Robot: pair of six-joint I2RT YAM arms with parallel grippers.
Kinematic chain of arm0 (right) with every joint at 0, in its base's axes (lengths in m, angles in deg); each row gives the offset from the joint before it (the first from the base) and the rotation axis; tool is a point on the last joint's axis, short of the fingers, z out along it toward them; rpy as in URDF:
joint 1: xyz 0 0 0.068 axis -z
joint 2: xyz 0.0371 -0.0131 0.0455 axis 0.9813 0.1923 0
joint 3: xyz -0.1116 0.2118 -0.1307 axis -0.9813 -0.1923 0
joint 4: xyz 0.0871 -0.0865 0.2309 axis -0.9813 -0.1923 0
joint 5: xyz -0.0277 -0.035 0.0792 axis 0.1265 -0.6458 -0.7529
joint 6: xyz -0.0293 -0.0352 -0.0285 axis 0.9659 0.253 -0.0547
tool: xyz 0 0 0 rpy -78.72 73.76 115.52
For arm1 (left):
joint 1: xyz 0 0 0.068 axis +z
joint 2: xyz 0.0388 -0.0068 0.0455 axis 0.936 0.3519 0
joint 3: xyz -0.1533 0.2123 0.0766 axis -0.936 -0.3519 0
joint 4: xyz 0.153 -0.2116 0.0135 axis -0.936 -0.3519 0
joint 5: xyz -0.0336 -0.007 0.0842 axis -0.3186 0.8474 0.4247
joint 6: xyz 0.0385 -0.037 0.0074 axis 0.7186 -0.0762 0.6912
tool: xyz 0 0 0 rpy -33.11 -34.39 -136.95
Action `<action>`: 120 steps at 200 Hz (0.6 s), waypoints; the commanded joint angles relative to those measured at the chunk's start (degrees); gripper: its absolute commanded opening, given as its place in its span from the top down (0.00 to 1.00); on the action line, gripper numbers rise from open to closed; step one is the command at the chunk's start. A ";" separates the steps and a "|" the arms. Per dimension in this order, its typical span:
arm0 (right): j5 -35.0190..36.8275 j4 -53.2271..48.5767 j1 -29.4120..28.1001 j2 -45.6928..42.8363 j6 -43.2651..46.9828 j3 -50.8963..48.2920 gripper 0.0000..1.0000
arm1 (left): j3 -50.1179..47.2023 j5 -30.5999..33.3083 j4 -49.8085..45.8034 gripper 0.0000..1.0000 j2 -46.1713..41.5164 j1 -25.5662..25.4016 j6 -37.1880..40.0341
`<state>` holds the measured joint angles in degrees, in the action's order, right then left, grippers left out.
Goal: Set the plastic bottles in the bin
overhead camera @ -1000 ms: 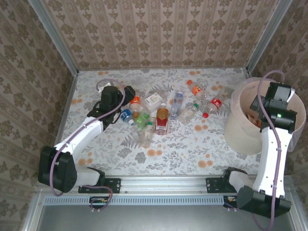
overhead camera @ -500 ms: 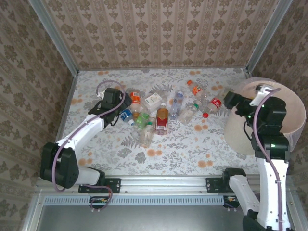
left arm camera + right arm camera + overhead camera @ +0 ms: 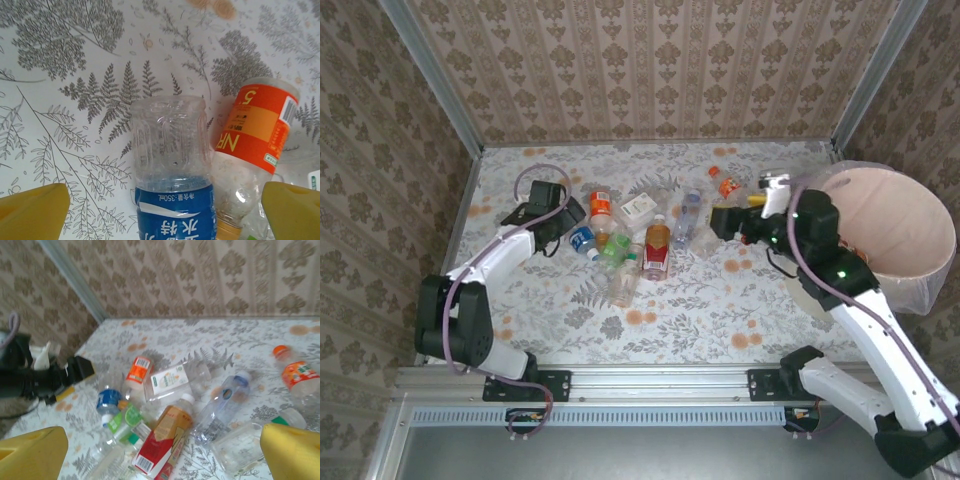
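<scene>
From above we see the bin [image 3: 910, 225] at the right edge of the table [image 3: 720, 310], its contents beyond our telling. The plastic bottles [image 3: 657, 247] lie scattered mid-table, with the left gripper [image 3: 570, 218] at the cluster's left end and the right gripper [image 3: 725, 222] near its right end. At the left wrist our yellow fingers [image 3: 32, 212] stand wide apart with a clear blue-labelled bottle [image 3: 172, 170] lying between them, ungripped, and an orange-labelled bottle [image 3: 255, 140] just beside it. At the right wrist the fingers [image 3: 290, 450] are likewise spread, holding nothing, above bottles lying on the table.
</scene>
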<state>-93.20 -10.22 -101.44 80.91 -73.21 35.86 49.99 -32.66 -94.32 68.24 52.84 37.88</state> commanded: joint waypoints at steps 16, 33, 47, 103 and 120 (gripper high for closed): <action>9.61 5.94 -7.20 5.71 4.43 -0.93 0.00 | 5.06 -3.02 -4.76 0.00 4.72 0.46 0.90; 10.08 9.53 -8.74 8.07 3.11 -2.16 0.00 | 6.56 -3.02 -5.16 0.00 6.88 0.68 1.22; 10.23 12.18 -9.50 9.42 1.88 -2.98 0.00 | 8.35 -2.67 -6.28 0.00 9.17 1.19 1.59; 12.14 14.34 -10.48 9.68 0.91 -4.66 0.00 | 14.41 -1.04 -9.64 0.00 16.16 2.39 2.06; 12.36 14.43 -10.58 8.63 1.15 -5.60 0.00 | 15.50 -0.54 -8.15 0.06 17.89 3.43 4.83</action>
<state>-82.90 2.15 -111.51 91.49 -71.15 31.91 62.97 -34.65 -100.99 83.85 54.92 39.06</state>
